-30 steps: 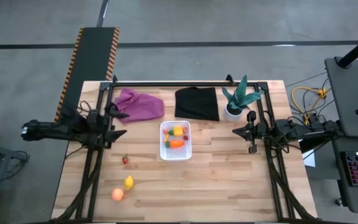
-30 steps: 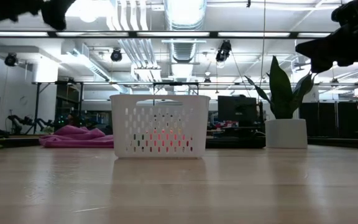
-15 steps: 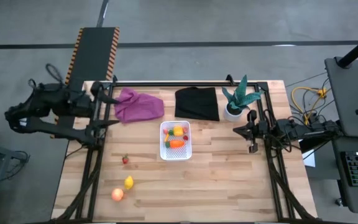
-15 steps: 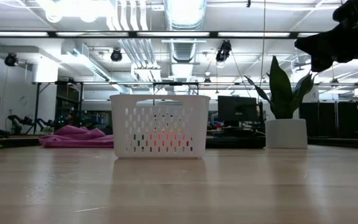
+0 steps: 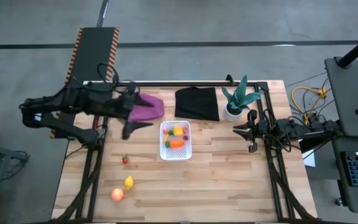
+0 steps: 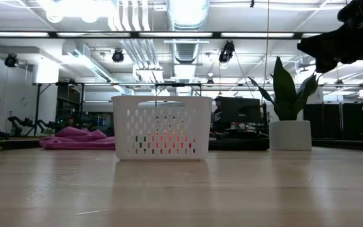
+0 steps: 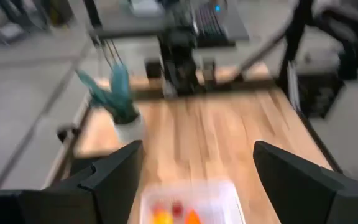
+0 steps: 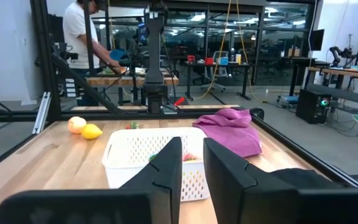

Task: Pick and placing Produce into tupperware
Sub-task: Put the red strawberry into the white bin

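Note:
The white tub [image 5: 175, 140] stands mid-table on its base and holds a yellow pepper, a carrot and red pieces. A red berry [image 5: 125, 160], a lemon [image 5: 128, 182] and a peach [image 5: 117, 194] lie on the wood near the table's near-left corner. My left gripper [image 5: 140, 109] is open and hovers above the purple cloth [image 5: 153, 106], left of the tub and toward the far side. Its wrist view shows the tub [image 7: 188, 205] below the spread fingers. My right gripper [image 5: 251, 131] is shut and waits in the air to the right of the tub [image 8: 142, 158].
A black cloth [image 5: 197, 103] lies beyond the tub, and a potted plant [image 5: 238, 99] stands at the far right. A black frame runs along the far edge and both sides. Bare wood stretches along the near side. A person [image 8: 82, 37] stands at a bench beyond the table.
My left arm has drawn back off the table's left edge, then swung toward the right over the purple cloth, closer to the tub. It has left the low view's upper left corner. The produce and the tub have stayed where they were.

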Motion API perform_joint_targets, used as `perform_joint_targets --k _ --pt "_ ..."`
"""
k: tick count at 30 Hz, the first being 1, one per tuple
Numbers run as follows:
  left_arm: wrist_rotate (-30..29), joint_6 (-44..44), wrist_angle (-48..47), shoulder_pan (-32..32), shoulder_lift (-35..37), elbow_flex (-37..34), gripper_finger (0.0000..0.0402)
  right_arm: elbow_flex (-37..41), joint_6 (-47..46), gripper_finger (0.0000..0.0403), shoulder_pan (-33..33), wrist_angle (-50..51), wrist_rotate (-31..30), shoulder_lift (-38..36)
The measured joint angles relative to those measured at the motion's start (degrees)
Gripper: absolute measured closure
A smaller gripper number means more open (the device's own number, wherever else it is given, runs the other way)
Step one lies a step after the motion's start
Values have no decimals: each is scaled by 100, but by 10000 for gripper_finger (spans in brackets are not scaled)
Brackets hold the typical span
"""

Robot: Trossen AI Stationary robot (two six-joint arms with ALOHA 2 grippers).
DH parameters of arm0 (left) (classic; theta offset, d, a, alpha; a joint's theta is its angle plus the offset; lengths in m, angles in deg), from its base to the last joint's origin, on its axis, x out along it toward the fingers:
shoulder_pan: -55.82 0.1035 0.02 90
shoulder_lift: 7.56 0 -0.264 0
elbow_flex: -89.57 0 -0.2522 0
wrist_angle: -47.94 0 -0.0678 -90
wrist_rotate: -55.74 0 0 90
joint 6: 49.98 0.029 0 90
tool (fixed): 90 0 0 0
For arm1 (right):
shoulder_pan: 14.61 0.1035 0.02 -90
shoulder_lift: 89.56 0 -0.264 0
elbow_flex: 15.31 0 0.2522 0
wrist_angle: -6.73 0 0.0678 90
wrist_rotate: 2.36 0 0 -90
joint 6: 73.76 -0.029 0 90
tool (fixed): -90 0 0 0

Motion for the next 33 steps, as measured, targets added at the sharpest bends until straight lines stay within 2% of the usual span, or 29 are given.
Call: perform_joint_targets --k 2,6,11,17,21,24,28,33 --pt "-153 305 824 0 -137 -16 111 0 -2 338 0 0 2 0" --pt "-245 1699 2322 0 -624 -111 111 0 -159 331 -1 0 9 0" --pt "-341 2052 3415 0 -1290 -49 111 0 -464 323 0 0 15 0" --pt "-1056 2383 3458 0 -1680 141 111 0 -599 322 -2 0 15 0" --pt "-1137 2385 3451 0 -1767 128 111 0 -597 327 -2 0 15 0" --pt "-1207 2731 3481 -2 -1750 134 111 0 -597 329 0 0 15 0" --pt "-2060 2684 3408 -44 -1706 97 111 0 -594 328 0 0 15 0" --pt "-2145 2697 3470 -42 -1512 141 111 0 -578 321 0 0 15 0"
